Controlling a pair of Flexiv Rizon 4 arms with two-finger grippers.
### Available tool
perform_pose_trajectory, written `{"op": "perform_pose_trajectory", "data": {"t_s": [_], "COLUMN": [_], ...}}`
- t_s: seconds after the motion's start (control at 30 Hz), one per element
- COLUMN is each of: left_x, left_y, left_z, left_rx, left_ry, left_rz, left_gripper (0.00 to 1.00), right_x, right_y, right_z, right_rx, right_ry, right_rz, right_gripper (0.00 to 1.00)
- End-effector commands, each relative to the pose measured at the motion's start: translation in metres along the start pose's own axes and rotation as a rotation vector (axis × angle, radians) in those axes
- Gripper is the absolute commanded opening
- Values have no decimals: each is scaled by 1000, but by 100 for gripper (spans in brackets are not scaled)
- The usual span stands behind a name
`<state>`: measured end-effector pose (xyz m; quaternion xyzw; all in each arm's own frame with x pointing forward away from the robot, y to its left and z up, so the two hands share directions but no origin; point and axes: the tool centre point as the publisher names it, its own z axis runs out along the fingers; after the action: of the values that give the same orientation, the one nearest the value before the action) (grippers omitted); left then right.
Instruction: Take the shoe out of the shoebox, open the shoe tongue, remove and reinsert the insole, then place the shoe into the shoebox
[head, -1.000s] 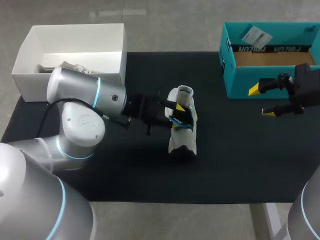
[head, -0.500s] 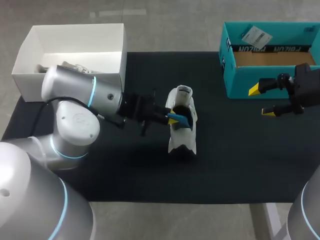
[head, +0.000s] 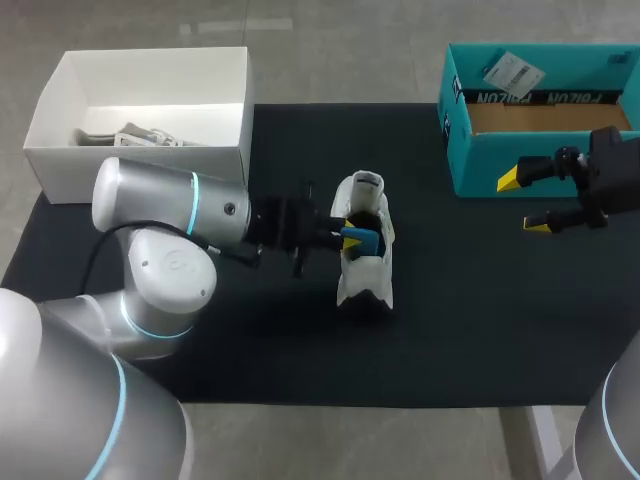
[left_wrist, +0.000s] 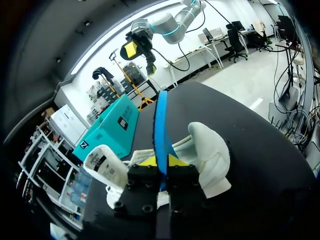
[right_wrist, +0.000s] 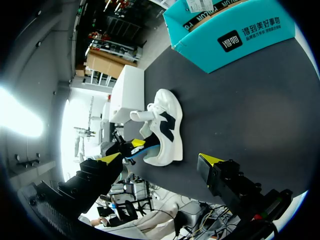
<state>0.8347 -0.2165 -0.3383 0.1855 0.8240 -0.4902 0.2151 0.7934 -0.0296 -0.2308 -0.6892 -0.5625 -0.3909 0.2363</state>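
The black tabletop (head: 480, 320) carries everything. A white box (head: 60, 170) sits behind the left arm, well back from the left hand (left_wrist: 160, 161). The open teal shoebox (head: 470, 150) lies just beyond the right hand (head: 523, 202), whose fingers are spread wide and hold nothing, near the box's front wall. The white shoe (head: 365, 270) rests on the tabletop directly ahead of the left hand, well apart from the right hand and outside the shoebox. The left hand is clenched on a blue insole (left_wrist: 160, 120), pinched edge-on between its yellow tips at the shoe's opening, with the insole running forward over the shoe.
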Motion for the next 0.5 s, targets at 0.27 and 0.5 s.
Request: {"op": "perform_pose_trajectory", "data": {"t_s": [0.27,0.5], "left_x": [-1,-6], "left_y": [2,-9], "left_z": [-2,-9], "left_rx": [-3,55], "left_ry": [44,-38], "left_rz": [58,23], "left_gripper": [4,0], "right_x": [1,1], "right_y": [0,0], "right_z": [1,1], "right_rx": [-1,-1], "right_ry": [-4,-4], "right_rz": [2,2], "right_gripper": [100,100]}}
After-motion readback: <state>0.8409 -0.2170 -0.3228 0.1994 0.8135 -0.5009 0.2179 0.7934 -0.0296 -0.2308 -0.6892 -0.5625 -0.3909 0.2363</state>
